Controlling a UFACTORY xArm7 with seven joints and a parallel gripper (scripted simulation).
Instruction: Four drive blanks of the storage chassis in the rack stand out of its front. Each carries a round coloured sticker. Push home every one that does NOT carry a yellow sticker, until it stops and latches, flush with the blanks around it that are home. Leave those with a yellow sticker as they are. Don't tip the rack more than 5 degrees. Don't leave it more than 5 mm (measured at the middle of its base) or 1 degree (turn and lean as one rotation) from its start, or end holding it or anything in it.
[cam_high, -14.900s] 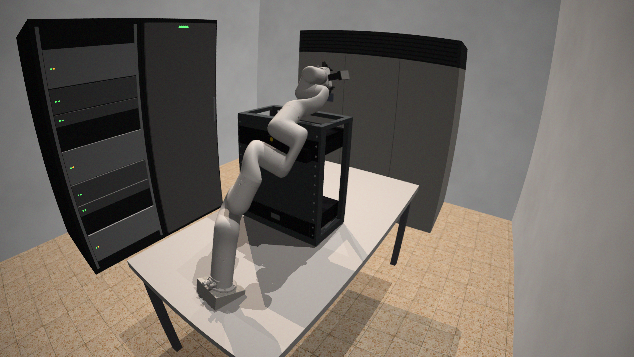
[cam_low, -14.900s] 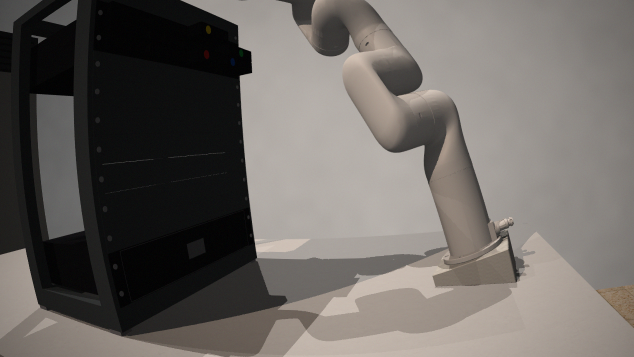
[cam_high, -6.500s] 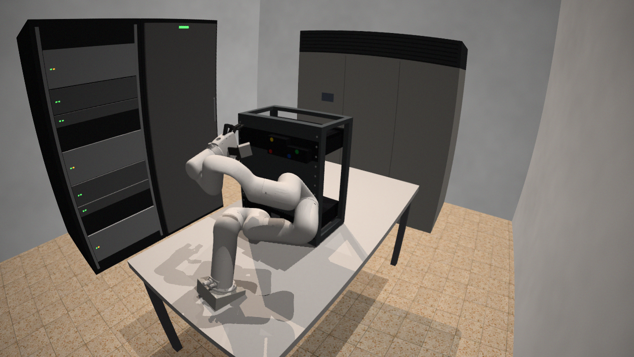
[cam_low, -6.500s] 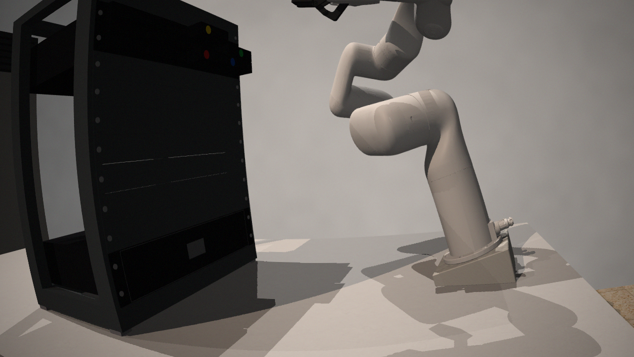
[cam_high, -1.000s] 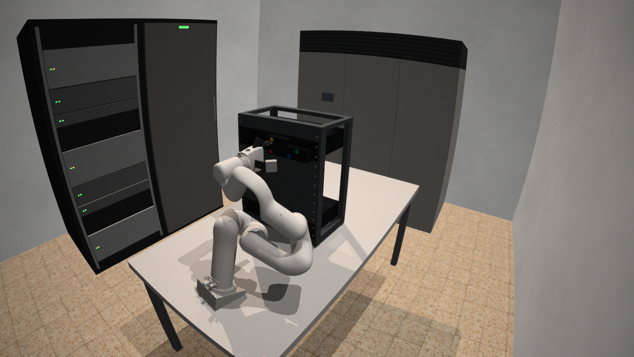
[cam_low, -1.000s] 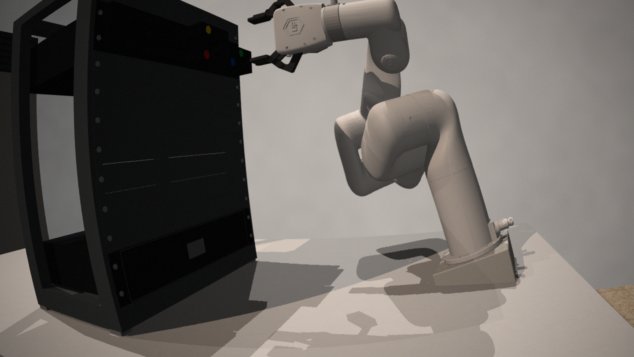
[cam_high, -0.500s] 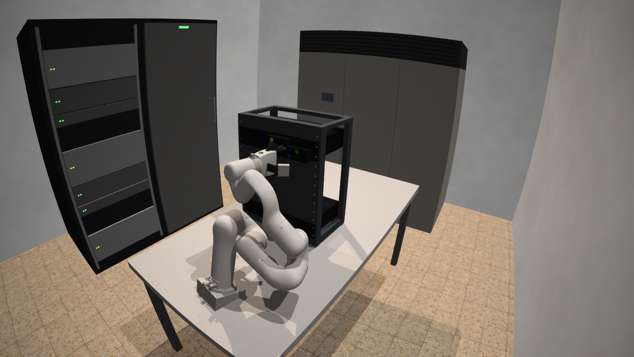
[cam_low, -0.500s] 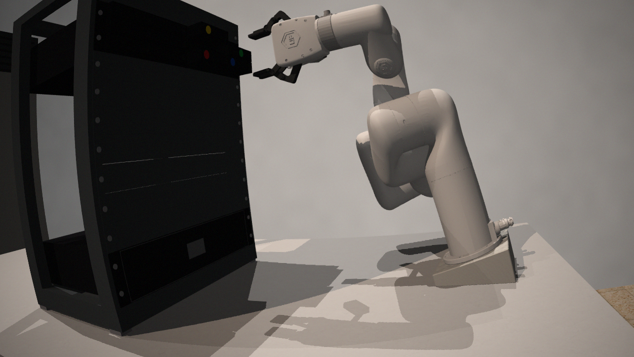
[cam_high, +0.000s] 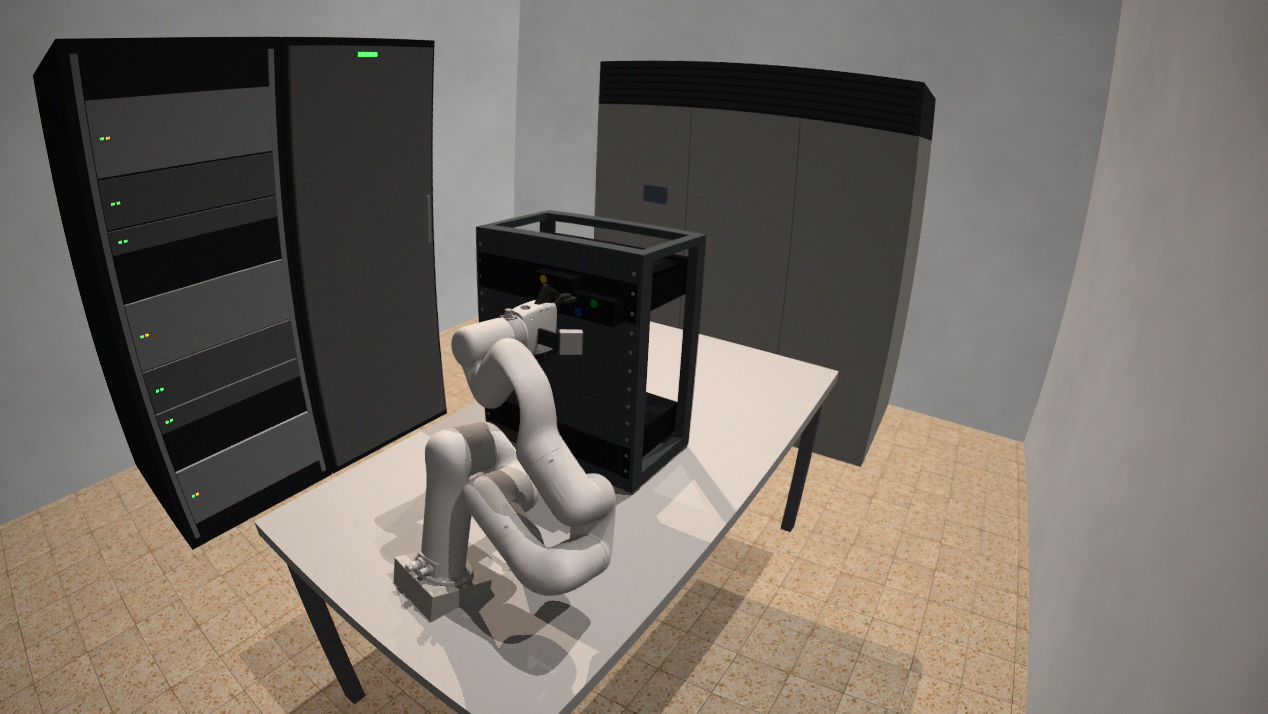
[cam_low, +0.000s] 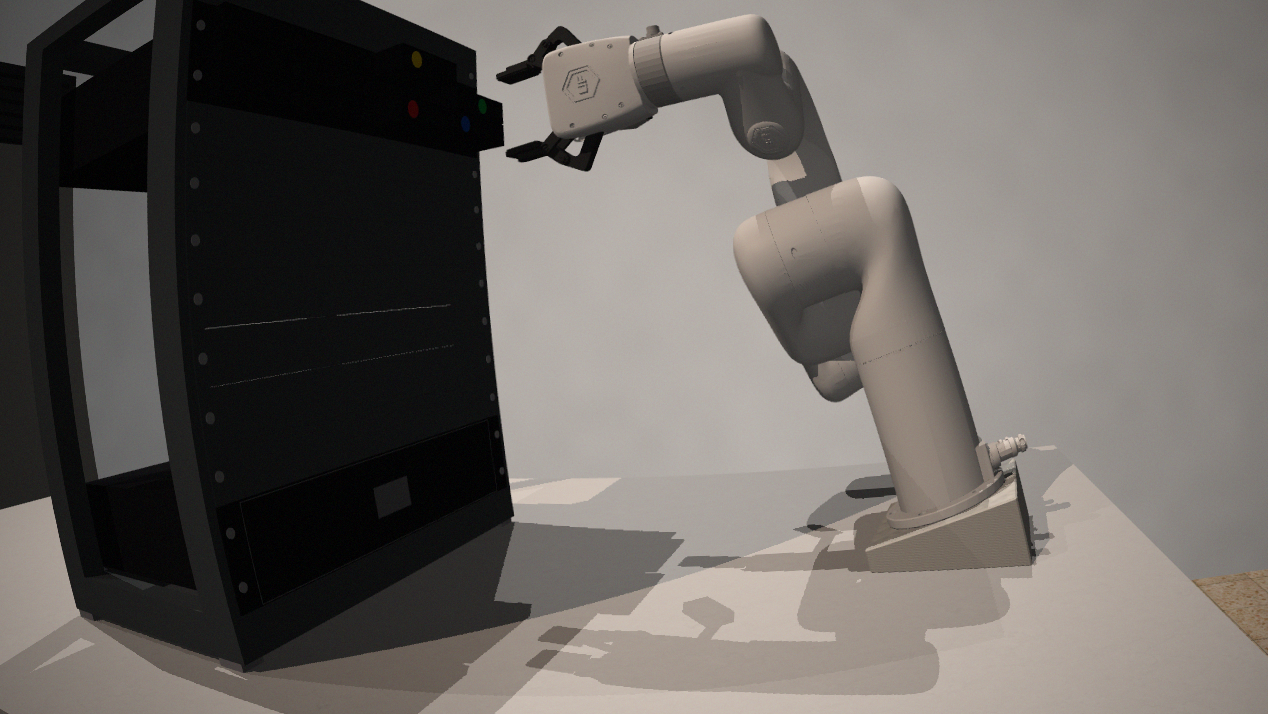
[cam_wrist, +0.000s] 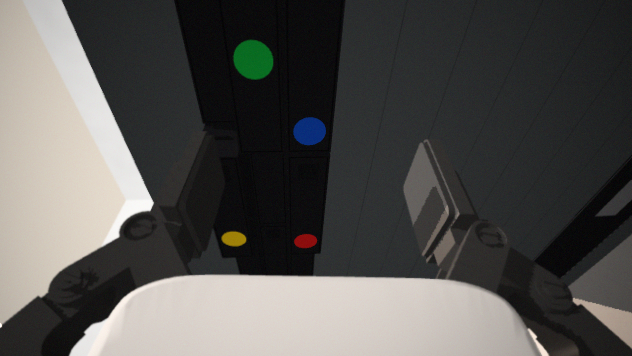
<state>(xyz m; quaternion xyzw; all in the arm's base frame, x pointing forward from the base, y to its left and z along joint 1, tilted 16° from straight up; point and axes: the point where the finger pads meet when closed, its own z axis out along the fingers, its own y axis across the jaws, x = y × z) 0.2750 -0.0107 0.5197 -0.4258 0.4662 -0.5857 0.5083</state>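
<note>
On white table: black open-frame rack, standing upright, far from arm base. Storage chassis in rack's top bay; lower bays closed by dark panels. White arm reaches toward chassis front. Gripper just off chassis front, fingers spread wide, grasping nothing. Stickers on chassis blanks: green sticker, blue sticker, yellow sticker, red sticker. Green and blue blanks stand out furthest, nearest gripper.
</note>
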